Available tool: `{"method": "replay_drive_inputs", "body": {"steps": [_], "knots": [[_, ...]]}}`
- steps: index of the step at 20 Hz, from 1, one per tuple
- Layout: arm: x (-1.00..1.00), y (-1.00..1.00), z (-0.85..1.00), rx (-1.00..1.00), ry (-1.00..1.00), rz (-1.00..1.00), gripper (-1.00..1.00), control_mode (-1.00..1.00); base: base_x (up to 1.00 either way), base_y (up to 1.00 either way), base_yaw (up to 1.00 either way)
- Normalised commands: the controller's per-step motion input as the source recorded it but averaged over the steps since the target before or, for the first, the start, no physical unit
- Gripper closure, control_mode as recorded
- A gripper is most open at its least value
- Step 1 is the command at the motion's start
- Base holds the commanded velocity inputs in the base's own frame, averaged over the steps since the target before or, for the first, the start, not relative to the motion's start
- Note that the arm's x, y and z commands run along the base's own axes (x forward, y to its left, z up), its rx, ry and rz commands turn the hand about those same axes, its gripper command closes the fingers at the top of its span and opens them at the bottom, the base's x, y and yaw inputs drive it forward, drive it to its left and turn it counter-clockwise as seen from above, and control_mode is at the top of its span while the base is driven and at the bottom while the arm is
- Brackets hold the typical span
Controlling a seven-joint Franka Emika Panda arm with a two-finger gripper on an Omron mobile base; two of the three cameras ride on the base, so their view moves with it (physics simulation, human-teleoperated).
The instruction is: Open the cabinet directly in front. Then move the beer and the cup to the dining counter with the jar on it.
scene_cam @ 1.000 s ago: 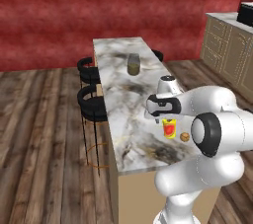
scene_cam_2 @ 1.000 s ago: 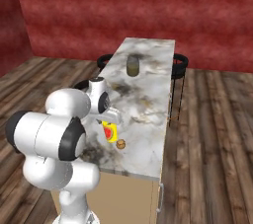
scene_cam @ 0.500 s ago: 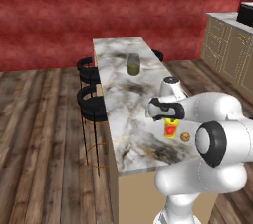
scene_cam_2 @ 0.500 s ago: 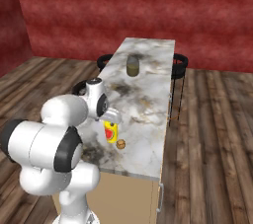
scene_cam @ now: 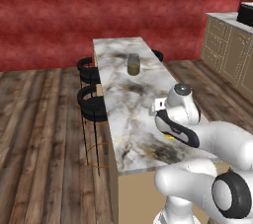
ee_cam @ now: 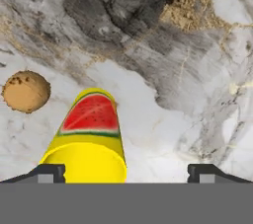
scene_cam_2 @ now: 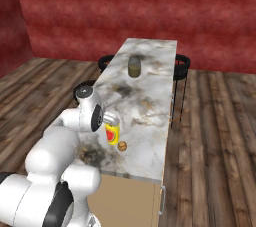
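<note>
The yellow cup (scene_cam_2: 113, 133) with a red watermelon mark stands upright on the marble dining counter (scene_cam_2: 150, 71) near its close end. My gripper (scene_cam_2: 111, 120) hangs just above it. In the hand view the cup (ee_cam: 91, 139) sits below the open gripper (ee_cam: 126, 172), close to the left fingertip (ee_cam: 48, 171), with wide bare room on the right side. The jar (scene_cam_2: 134, 66), clear glass with olive-brown contents, stands further up the counter, also seen as the jar (scene_cam: 133, 64) in the left base view. The beer and the cabinet are out of view.
A small brown round thing (scene_cam_2: 122, 146) lies on the marble right beside the cup, also in the hand view (ee_cam: 25, 91). Black stools (scene_cam: 91, 72) line both long sides of the counter. Low tan drawer cabinets (scene_cam: 230, 53) stand at the far right by the red wall.
The jaws have spread wide and let go of the cup, which stays standing on the counter. My arm's elbow has swung lower and nearer the cameras.
</note>
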Motion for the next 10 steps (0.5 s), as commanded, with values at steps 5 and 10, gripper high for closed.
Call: {"method": "replay_drive_inputs", "body": {"steps": [5, 10], "knots": [[-0.45, 0.0, 0.65, -0.02, -0.43, 0.04, -1.0, -1.0, 0.0, 0.0, 0.0], [-0.43, 0.0, 0.66, -0.02, -0.4, 0.08, -1.0, -1.0, 0.0, 0.0, 0.0]]}}
